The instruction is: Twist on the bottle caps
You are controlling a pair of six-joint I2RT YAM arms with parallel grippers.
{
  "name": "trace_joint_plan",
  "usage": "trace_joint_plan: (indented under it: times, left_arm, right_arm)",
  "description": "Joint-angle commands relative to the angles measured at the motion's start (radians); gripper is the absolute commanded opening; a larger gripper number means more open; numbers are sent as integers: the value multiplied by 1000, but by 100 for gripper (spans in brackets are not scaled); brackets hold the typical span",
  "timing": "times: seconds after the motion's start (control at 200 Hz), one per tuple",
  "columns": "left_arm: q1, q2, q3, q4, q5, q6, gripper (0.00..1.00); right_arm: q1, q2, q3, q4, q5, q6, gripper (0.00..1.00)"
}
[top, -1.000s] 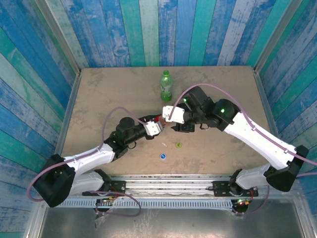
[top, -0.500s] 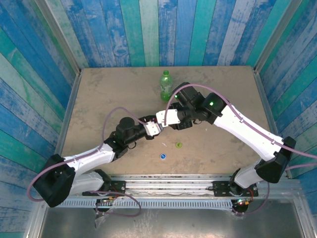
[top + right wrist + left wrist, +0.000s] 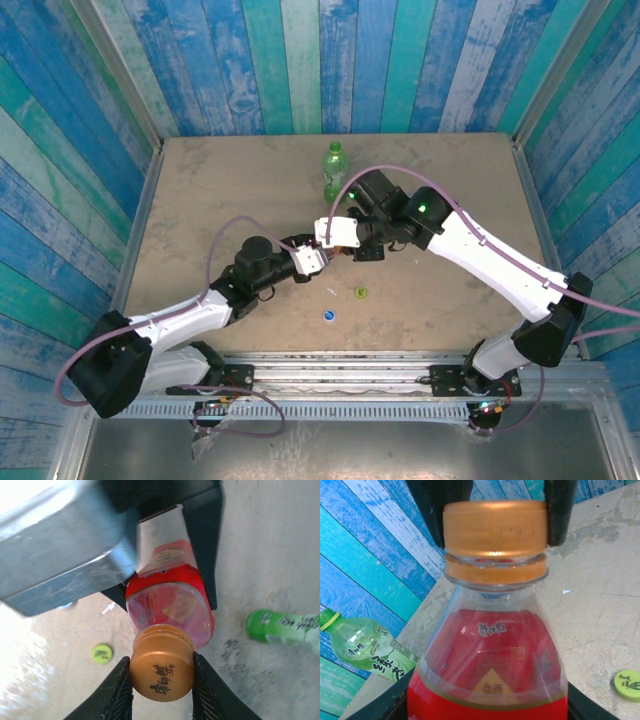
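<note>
While the left gripper [image 3: 313,258] keeps both fingers clamped round the body of the red bottle [image 3: 490,665], the right gripper [image 3: 162,680] presses its two fingers against opposite sides of the orange cap [image 3: 495,525]. That cap sits squarely on the bottle's neck, just above the collar ring [image 3: 495,572]; whether it is threaded fully down I cannot tell. Both grippers meet over the middle of the table [image 3: 220,190], with the bottle between them. On the far side of the table the green bottle [image 3: 334,172] stands upright, close to the right arm's wrist. Nearer, and a little right of the grippers, the yellow-green cap [image 3: 360,292] lies flat on the table. Nearer still and slightly left of it lies the blue cap [image 3: 328,316], with a small gap between the two
</note>
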Motion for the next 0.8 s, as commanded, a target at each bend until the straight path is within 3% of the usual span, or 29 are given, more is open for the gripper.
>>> trace_joint_plan:
  times: [0.0,0.075,0.17,0.265,0.375,0.496,0.581,0.796]
  left_arm:
    - [-2,3,4,51,-13,1,51]
    - [-2,11,2,71,-17,-4,51]
    - [-2,23,3,92,-16,-7,51]
    - [-2,33,3,104,-7,-5,51]
    - [-3,27,-3,119,11,-15,51]
    - [-3,21,-7,114,15,-13,51]
    - [-2,18,-11,111,12,-9,52]
    - [-2,17,-9,101,-4,-3,52]
  right_arm:
    - [3,-32,-36,80,111,490,12]
    - [4,-63,-95,149,135,797,8]
    - [3,-94,-186,241,35,1197,5]
    - [0,-88,-202,244,-97,1340,8]
    - [-5,-107,-197,203,-75,1252,16]
    - [-11,-156,-223,197,-34,994,46]
    - [-21,-182,-220,166,0,799,60]
    - [-22,-199,-170,99,53,422,71]
